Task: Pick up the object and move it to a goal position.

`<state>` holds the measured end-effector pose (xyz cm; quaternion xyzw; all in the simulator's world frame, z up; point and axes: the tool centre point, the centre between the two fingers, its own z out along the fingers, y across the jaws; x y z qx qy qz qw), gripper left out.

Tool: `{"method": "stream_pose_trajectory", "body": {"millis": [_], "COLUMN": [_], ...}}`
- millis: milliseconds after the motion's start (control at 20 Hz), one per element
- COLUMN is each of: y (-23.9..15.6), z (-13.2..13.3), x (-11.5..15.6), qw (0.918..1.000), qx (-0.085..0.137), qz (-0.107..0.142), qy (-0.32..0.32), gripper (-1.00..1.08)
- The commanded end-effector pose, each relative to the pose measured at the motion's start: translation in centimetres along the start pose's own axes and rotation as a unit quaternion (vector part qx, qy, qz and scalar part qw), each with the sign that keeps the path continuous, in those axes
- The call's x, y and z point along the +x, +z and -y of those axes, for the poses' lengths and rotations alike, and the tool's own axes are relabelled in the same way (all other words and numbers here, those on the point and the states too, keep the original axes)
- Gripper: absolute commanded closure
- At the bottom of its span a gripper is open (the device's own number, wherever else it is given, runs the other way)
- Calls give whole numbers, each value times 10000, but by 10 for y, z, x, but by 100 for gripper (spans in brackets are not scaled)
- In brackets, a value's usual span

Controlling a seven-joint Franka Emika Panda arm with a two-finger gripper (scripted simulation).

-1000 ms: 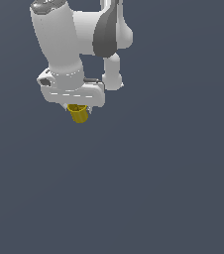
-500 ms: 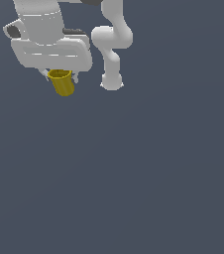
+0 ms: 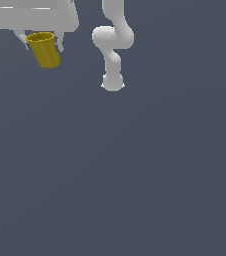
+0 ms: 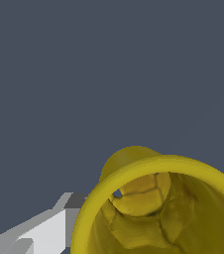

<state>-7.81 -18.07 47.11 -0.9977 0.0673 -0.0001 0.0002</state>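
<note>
- Hanging between the pincer (image 3: 42, 44) fingers, clamped, the yellow cup (image 3: 44, 49) tilts slightly.
- Below the pincer, flat grey floor (image 3: 135, 175) spreads open; rim faces the wrist camera.

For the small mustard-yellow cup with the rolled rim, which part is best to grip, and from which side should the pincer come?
Grip the small mustard-yellow cup just under its wider rolled rim, coming from above the mouth, as the white pincer holds it now. The body tapers toward the base, so the rim probably helps stop it slipping down between the fingers. It hangs slightly tilted.
</note>
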Motion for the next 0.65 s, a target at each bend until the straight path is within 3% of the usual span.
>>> {"method": "stream_pose_trajectory", "body": {"millis": [0, 600], "y": [-15, -40], "z": [-4, -12], "x": [-1, -2], "qw": [10000, 10000], "qx": [-1, -3], "qz": [1, 1], "qy": [-3, -5], "gripper": [108, 108]}}
